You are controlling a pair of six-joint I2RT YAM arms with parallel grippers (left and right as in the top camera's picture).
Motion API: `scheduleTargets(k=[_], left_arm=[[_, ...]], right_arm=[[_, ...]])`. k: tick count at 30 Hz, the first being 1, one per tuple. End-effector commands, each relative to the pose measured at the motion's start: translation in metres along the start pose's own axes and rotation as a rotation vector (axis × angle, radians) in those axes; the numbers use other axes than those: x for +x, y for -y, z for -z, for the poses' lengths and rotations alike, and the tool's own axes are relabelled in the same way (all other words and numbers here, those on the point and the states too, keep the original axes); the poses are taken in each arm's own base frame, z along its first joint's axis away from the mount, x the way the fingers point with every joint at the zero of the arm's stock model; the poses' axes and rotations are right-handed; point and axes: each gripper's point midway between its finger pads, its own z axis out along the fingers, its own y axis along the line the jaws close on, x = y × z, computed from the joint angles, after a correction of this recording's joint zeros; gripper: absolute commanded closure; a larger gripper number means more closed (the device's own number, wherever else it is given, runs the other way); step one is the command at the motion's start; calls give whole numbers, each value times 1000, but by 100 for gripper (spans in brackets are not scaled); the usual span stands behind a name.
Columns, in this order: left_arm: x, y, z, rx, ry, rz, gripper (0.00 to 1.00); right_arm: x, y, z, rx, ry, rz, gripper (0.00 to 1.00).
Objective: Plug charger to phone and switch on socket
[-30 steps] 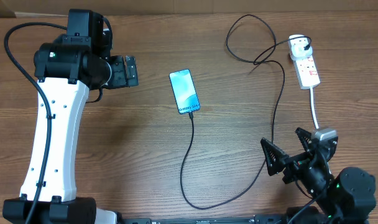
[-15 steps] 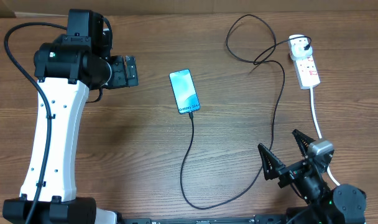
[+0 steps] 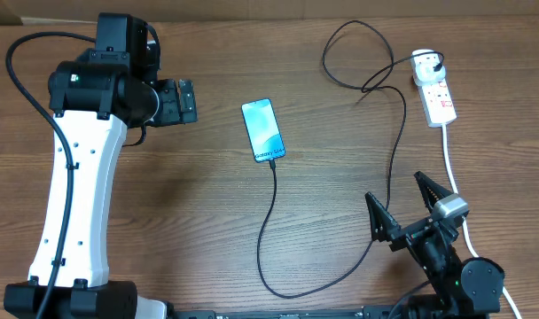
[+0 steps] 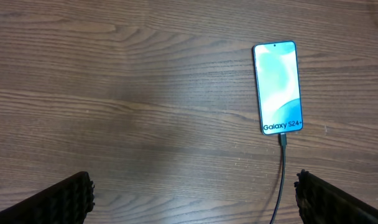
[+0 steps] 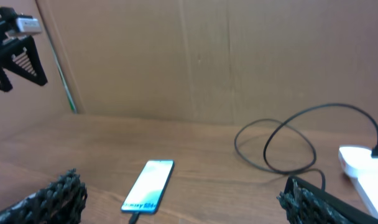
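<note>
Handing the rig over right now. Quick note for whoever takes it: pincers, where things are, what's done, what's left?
Left pincer: open, empty, hovers to the left of the phone.
Right pincer: open, empty, at the near right, short of the socket.
Phone: face up between the arms, screen lit.
Charger: connector tip sits in the phone's bottom edge; its white plug is in the socket's far end.
Done: charger looks plugged into the phone.
Left: the socket switch. Its position is too small to tell, so check it and press if off.
</note>
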Motion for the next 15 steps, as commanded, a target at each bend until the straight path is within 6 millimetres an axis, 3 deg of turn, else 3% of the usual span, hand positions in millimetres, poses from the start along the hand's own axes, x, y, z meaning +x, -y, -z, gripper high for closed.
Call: scheduleTargets(k=[1, 15], left_arm=[[-2, 0, -2, -6, 0, 17, 0], [-2, 0, -2, -6, 0, 17, 0]], right_arm=[[2, 3, -3, 2, 46, 20, 0], [16, 11, -10, 15, 114, 42, 0]])
